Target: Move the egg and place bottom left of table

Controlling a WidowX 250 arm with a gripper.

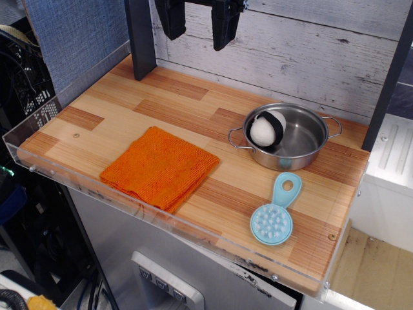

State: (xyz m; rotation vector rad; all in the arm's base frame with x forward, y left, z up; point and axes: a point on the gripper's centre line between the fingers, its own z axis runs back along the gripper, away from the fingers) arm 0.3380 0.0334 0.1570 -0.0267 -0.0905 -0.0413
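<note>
Starting at the near edge, the table (122, 110) shows its clear rim across the front, with a blue brush (274, 216) lying flat near the right front corner and an orange cloth (160, 166) folded toward the left front. The planks left of the cloth, near that corner, lie bare, and that looks like the likely drop spot.

Further back on the right stands a steel pot (287, 137). The egg (266, 128) rests inside it, against the left wall, its black band turned to the right side. It is well apart from the cloth and from the left front corner.

Furthest off, at the top of the view, the gripper (199, 26) hangs high above the back of the table, near a dark post (141, 39). Its two black fingers point down with a clear gap between them, spread and grasping nothing. Only the fingers show; the rest of the arm is cut off by the frame.

By my judgement the task is at its start: the egg is not yet picked up. The next move calls for travel forward and right until the fingers stand over the pot, then a descent inside the rim without striking the wall or handle, closing on the egg's round sides. Being smooth and round, it may roll or slip from a loose pinch.
</note>
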